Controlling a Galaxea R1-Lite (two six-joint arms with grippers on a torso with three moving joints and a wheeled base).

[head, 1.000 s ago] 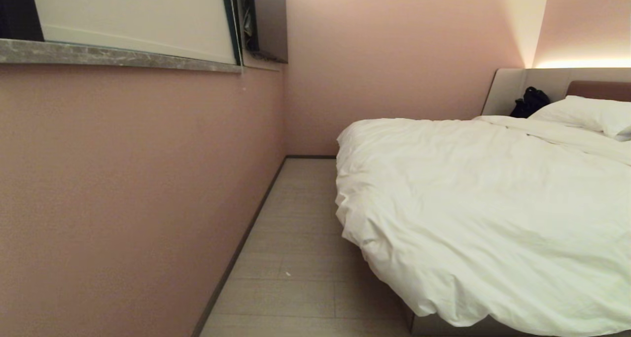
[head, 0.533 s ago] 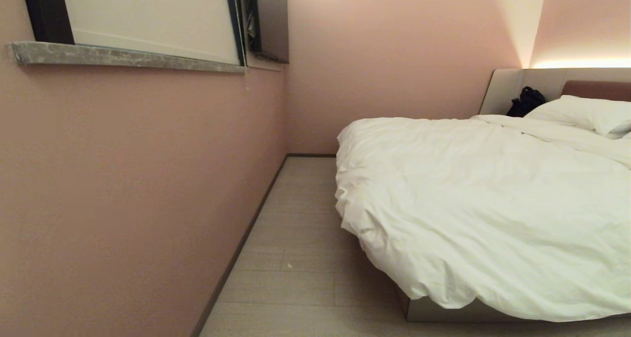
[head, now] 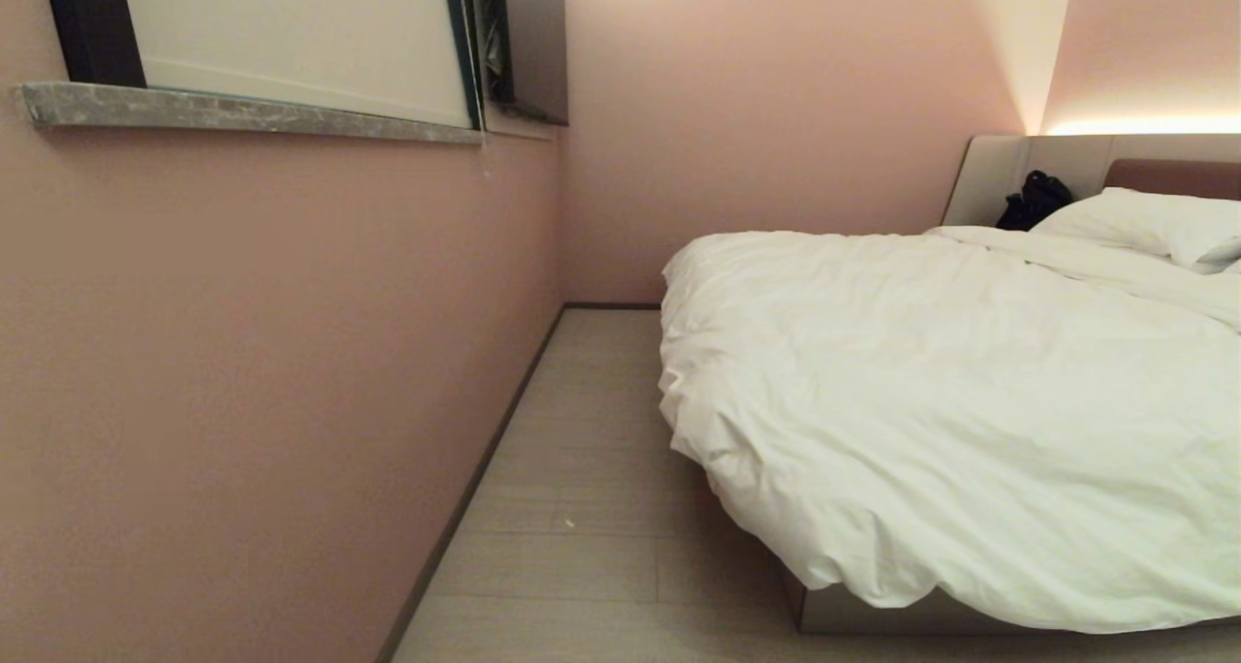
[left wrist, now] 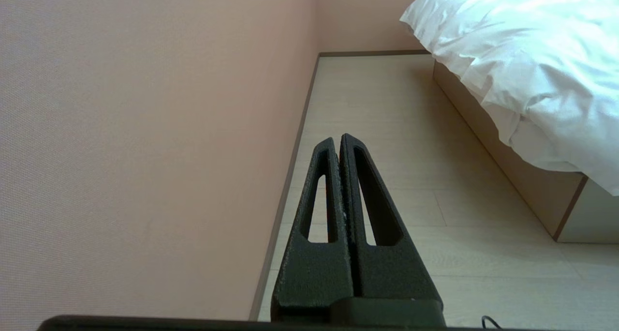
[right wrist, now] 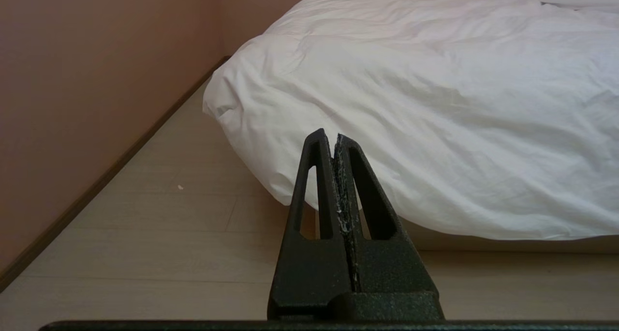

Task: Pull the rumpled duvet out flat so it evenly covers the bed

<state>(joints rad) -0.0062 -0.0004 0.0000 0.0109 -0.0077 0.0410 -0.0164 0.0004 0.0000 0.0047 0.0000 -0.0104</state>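
Meanwhile the view sits as half a second ago, duvet (head: 950,411) at three o'clock; left gripper (left wrist: 341,142) and right gripper (right wrist: 333,138) hang pressed together, empty.

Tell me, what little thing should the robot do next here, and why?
Probably roll closer to the foot corner of the bed. Both the left gripper and the right gripper are shut, empty and short of the duvet, over bare floor. The duvet bunches and overhangs at that near corner, so that hem seems the likely place to open the fingers and take hold.
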